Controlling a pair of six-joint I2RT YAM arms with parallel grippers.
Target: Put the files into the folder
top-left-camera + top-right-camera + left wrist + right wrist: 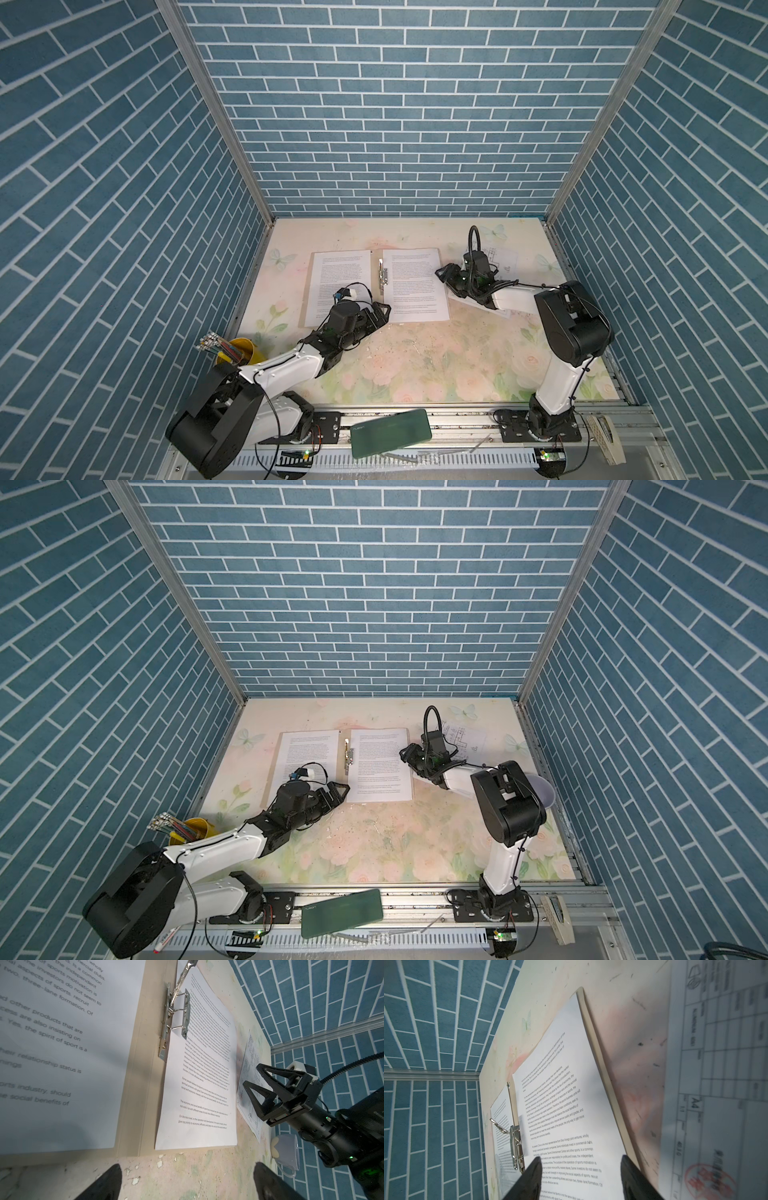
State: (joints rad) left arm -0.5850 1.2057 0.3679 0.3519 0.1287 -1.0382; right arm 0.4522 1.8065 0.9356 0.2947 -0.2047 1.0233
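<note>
One open tan cardboard folder point(143, 1084) lies flat on the table point(415, 357), carrying two white text-printed paper sheets: left sheet point(340, 286), right sheet point(413, 286). A third white sheet with line diagrams point(467, 739) lies just beside it. Your right hand point(441, 274), spread and empty, hovers over the right sheet's outer edge; your left hand point(383, 312), spread, is at the spine's near end.

Two text sheets point(415, 286) on the open folder point(143, 1084), diagram sheet point(471, 739) on the table point(415, 361) rightward.
</note>
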